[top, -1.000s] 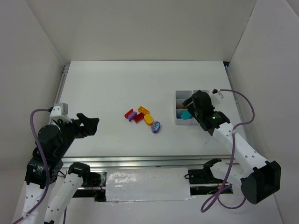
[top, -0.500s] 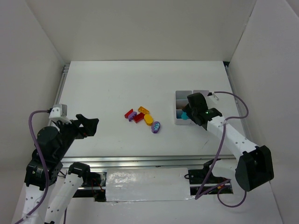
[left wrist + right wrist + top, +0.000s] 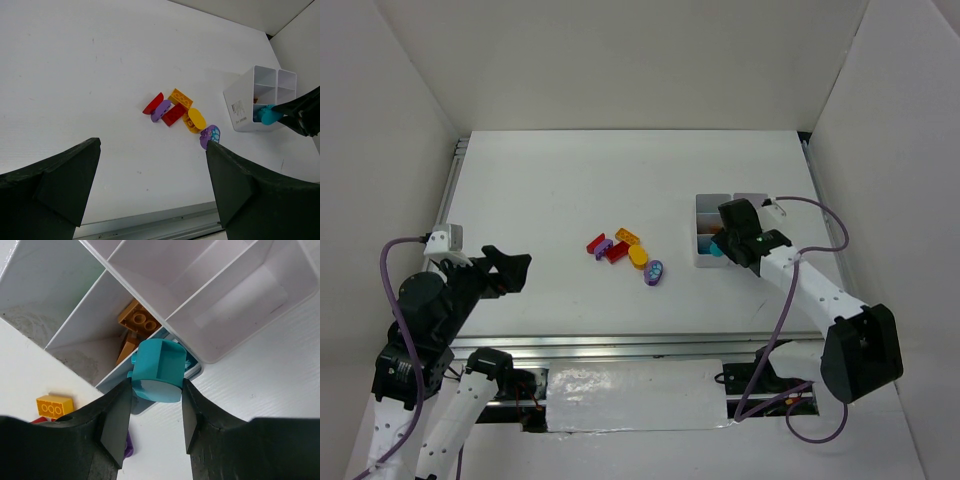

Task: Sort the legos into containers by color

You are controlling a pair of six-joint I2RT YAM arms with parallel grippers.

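My right gripper (image 3: 155, 387) is shut on a teal lego (image 3: 157, 370), a finger pressed to each side. The piece hangs at the rim of the near-left compartment of the white containers tray (image 3: 165, 320). From above, that gripper (image 3: 717, 243) is at the tray's (image 3: 708, 203) front left corner. Orange legos (image 3: 136, 322) lie in the compartment behind. Loose legos lie mid-table: red (image 3: 596, 242), purple (image 3: 603, 249), red (image 3: 617, 252), orange (image 3: 627, 237), yellow (image 3: 638, 256) and a purple oval (image 3: 654, 272). My left gripper (image 3: 510, 265) hovers open at the near left, far from them.
The left wrist view shows the loose cluster (image 3: 174, 114) ahead of the wide-open left gripper (image 3: 152, 145), with the tray (image 3: 240, 107) and the teal lego (image 3: 270, 115) at the right. A metal rail (image 3: 620, 345) runs along the table's near edge. White walls enclose the table.
The right arm has lowered at the tray's front corner and its jaws have narrowed onto the teal lego. The left arm has hardly moved.
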